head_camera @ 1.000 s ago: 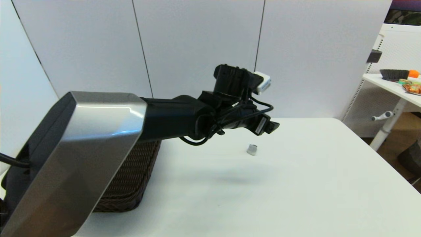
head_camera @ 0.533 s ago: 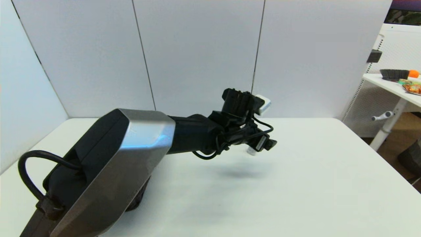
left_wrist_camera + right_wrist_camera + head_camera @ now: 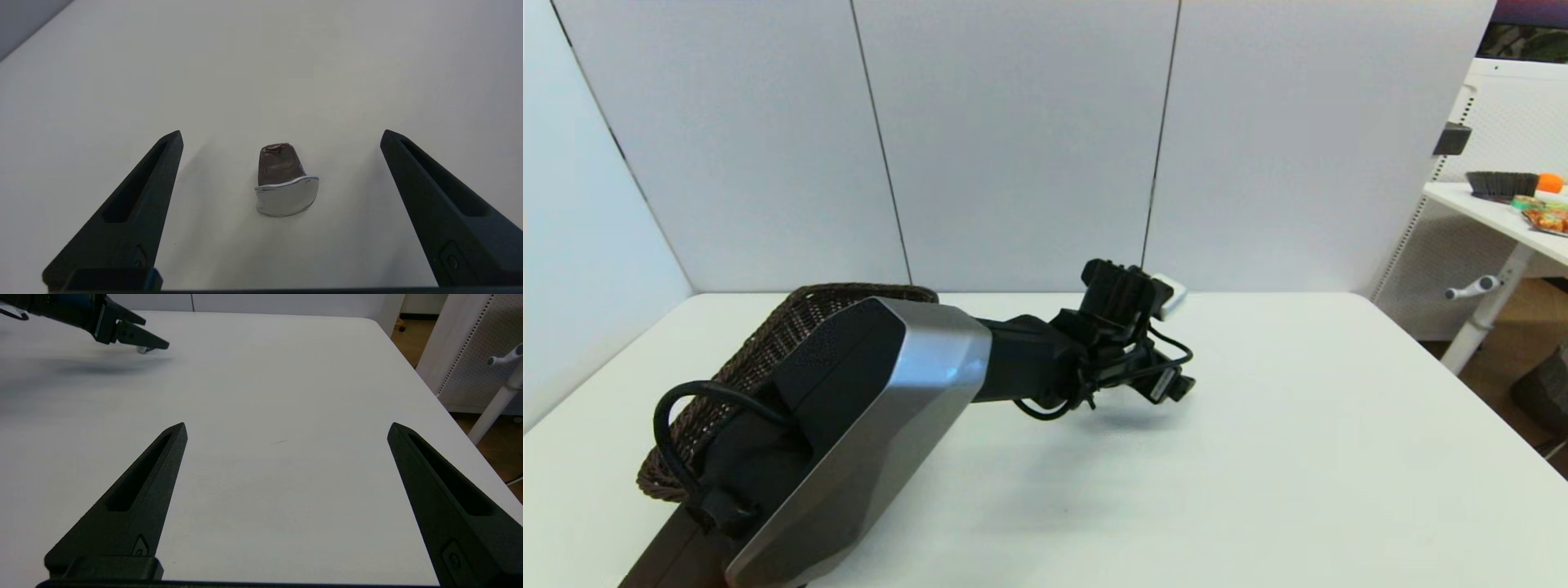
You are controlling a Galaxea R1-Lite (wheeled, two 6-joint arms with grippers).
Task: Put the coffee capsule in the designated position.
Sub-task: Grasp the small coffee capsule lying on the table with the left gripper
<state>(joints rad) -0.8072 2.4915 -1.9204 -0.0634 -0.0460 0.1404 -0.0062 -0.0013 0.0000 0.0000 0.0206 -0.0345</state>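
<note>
Your left gripper (image 3: 280, 136) sits low over the middle of the white table (image 3: 1298, 457), fingers spread wide with the coffee capsule (image 3: 284, 180) lying on its side between them (touching neither); your right gripper (image 3: 286, 426) hangs wide open nearer the table's front edge, holding nothing, and the wicker basket (image 3: 768, 351) stands toward the far left corner

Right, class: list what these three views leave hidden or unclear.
- Head view: the coffee capsule is hidden behind the left claw.
- Head view: the wicker basket is largely covered by the left arm, its contents unseen.
- Head view: the right claw is out of frame.
</note>
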